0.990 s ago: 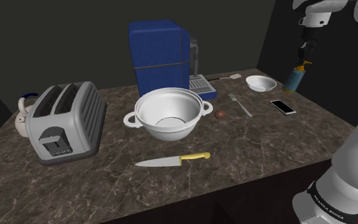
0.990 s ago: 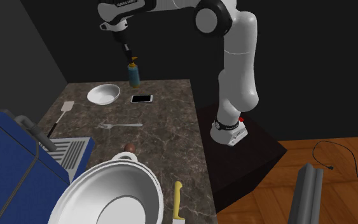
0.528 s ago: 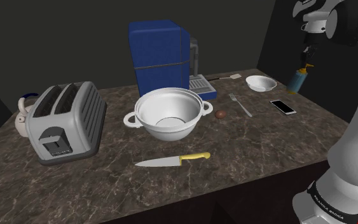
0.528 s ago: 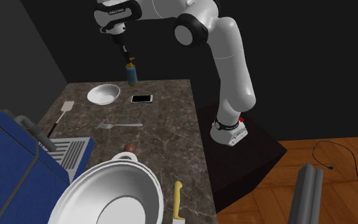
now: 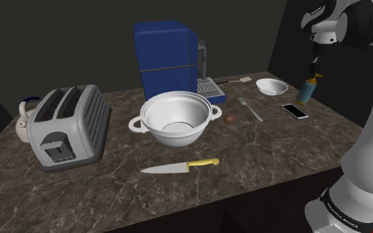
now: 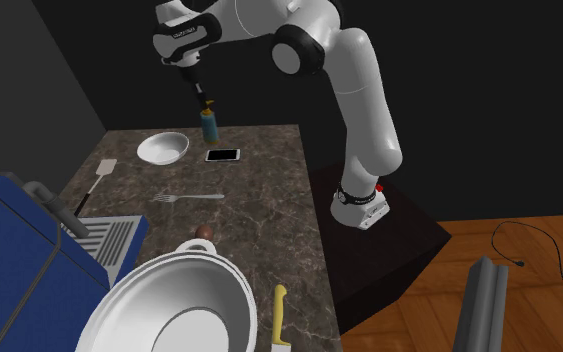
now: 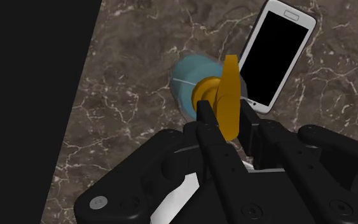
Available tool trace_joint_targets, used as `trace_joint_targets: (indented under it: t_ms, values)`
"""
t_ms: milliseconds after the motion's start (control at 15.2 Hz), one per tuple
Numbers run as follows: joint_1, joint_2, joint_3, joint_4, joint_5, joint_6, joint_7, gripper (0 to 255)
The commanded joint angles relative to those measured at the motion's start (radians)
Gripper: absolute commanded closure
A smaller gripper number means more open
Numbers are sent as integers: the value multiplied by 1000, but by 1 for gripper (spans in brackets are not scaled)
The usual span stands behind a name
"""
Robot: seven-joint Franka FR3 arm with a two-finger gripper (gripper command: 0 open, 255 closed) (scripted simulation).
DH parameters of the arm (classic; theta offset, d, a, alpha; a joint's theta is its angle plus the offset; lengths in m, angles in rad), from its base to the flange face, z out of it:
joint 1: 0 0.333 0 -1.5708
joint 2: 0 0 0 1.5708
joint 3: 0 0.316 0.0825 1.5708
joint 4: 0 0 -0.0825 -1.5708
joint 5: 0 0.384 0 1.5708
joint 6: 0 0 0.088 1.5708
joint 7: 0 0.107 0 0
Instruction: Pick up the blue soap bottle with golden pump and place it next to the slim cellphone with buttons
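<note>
My black gripper [image 7: 225,121] is shut on the golden pump [image 7: 227,95] of the blue soap bottle [image 7: 185,81], whose body hangs below the fingers [image 7: 208,124]. Under it lies the slim white cellphone with a black screen [image 7: 275,51], flat on the dark marble counter, right beside the bottle. In the shoulder view the bottle [image 5: 309,89] hangs from the gripper [image 5: 316,67] at the counter's far right, just behind the phone [image 5: 295,111]. The second exterior view puts the bottle [image 6: 209,125] under the gripper [image 6: 202,95], close behind the phone [image 6: 223,155]. Whether its base touches the counter I cannot tell.
A small white bowl [image 5: 271,86] sits just to the shoulder view's left of the bottle, and a fork [image 5: 250,109] lies further that way. Mid-counter stand a big white pot [image 5: 175,119], a yellow-handled knife [image 5: 180,166], a toaster [image 5: 69,126] and a blue machine [image 5: 167,58]. The counter's edge [image 7: 85,95] runs close by the bottle.
The gripper has carried the bottle slightly lower and nearer the phone. The arm's upper joints have swung round above it. The grip on the pump is unchanged.
</note>
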Motion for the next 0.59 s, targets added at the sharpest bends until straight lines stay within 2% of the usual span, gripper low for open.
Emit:
trace_joint_targets:
  t_ms: [0,528]
  values:
    - [-1,9,3,-16,5,23,-3,255]
    - [-1,11,4,-21,7,30,-3,255]
